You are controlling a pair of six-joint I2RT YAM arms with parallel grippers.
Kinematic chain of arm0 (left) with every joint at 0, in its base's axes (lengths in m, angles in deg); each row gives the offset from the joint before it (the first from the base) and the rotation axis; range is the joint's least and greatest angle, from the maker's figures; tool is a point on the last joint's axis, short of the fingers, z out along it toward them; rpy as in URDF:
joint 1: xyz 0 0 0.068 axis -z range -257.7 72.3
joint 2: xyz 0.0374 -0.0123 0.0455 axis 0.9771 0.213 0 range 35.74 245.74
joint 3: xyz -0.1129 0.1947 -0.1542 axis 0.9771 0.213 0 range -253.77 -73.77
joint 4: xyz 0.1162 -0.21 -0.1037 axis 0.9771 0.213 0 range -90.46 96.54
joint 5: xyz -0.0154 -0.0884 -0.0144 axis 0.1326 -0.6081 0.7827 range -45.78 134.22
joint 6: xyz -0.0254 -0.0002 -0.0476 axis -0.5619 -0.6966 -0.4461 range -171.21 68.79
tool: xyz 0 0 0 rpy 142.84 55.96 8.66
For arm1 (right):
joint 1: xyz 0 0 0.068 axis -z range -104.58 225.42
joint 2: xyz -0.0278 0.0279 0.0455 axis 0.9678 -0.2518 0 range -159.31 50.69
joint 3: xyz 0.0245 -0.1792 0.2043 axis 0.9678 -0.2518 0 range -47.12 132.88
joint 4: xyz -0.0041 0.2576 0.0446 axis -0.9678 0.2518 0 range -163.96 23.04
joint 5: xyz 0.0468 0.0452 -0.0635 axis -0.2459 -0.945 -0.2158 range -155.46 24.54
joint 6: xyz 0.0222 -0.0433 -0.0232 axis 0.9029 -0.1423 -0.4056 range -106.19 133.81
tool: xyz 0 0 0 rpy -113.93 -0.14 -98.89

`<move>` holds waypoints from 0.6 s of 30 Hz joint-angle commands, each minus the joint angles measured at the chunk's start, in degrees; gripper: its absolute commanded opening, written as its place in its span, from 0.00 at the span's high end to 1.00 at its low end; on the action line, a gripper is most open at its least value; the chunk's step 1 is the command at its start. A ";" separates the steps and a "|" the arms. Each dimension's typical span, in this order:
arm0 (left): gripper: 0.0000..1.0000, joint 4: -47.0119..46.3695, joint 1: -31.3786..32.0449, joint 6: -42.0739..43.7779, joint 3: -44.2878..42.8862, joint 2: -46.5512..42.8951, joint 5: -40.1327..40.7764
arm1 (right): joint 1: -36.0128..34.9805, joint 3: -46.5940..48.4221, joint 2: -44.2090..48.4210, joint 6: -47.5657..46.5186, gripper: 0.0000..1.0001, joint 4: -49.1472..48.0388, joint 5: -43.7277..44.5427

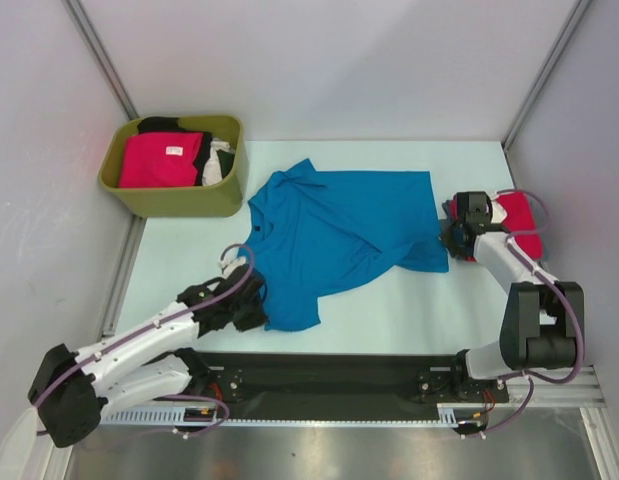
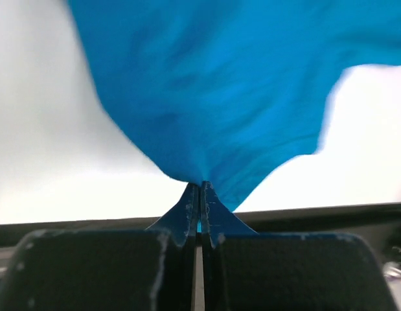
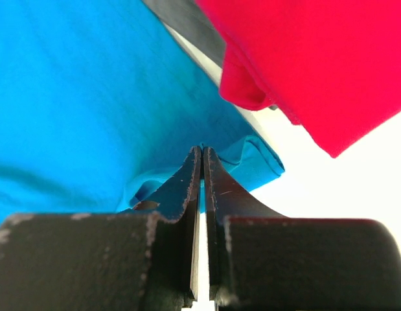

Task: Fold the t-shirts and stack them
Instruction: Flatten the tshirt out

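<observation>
A bright blue t-shirt (image 1: 334, 235) lies spread and rumpled across the middle of the table. My left gripper (image 1: 257, 300) is shut on its near left edge; in the left wrist view blue cloth (image 2: 213, 91) runs up from the pinched fingertips (image 2: 187, 214). My right gripper (image 1: 451, 240) is shut on the blue shirt's right corner (image 3: 252, 165). A red t-shirt (image 1: 519, 225) lies folded at the right edge, just behind the right gripper, and fills the upper right of the right wrist view (image 3: 317, 58).
An olive-green tub (image 1: 179, 195) stands at the back left, holding a crimson-pink shirt with a white label (image 1: 161, 160) plus black and white cloth (image 1: 217, 160). Grey walls close in the table on both sides. The arm bases sit on a black rail (image 1: 329, 375) at the near edge.
</observation>
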 commanded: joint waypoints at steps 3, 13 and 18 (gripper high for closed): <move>1.00 -0.53 -7.77 9.46 -9.52 -1.22 -2.57 | 0.10 0.13 5.58 -3.16 1.00 -0.32 -0.93; 1.00 -5.19 -27.37 17.73 -28.84 5.54 -8.72 | 0.18 4.24 15.17 -8.96 1.00 -4.71 -10.42; 1.00 -4.65 -29.06 18.69 -42.82 5.47 -8.65 | 0.18 10.66 19.90 -11.07 1.00 -1.64 -14.20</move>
